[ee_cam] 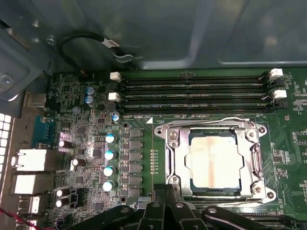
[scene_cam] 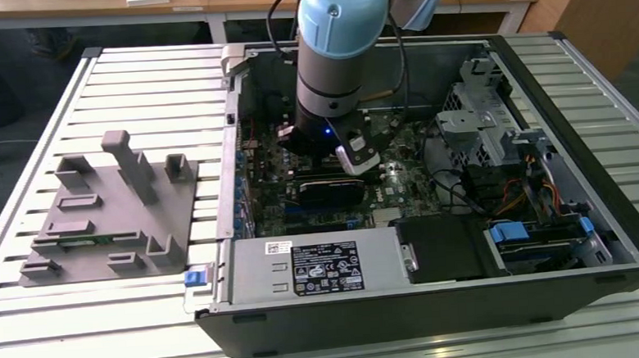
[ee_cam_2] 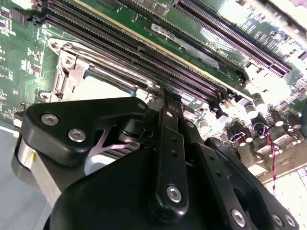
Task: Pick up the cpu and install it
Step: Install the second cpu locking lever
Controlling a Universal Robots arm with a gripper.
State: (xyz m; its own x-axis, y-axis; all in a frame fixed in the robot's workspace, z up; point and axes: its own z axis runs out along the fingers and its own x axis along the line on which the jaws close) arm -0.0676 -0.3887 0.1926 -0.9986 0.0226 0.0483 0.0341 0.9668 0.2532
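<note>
Going from the exterior view's left: grey fixture [scene_cam: 111, 214] is sitting on the slatted table [scene_cam: 42, 325], close beside the open computer case [scene_cam: 436, 304], where the arm is reaching down over the motherboard [scene_cam: 397, 183]. In the first wrist view the cpu [ee_cam: 214, 163] is lying flat inside the socket frame [ee_cam: 172, 163], pale metal top facing up, edges squared with the frame and running parallel to the memory slots [ee_cam: 192, 93]; it's near-square, so no real long axis. Pincer [ee_cam: 165, 211] is hanging just beside the socket; it's closed, and nothing is showing in it. Judging: chip is light, stiff, slick on top, fragile underneath, so taking it by opposite side edges looks safest.
</note>
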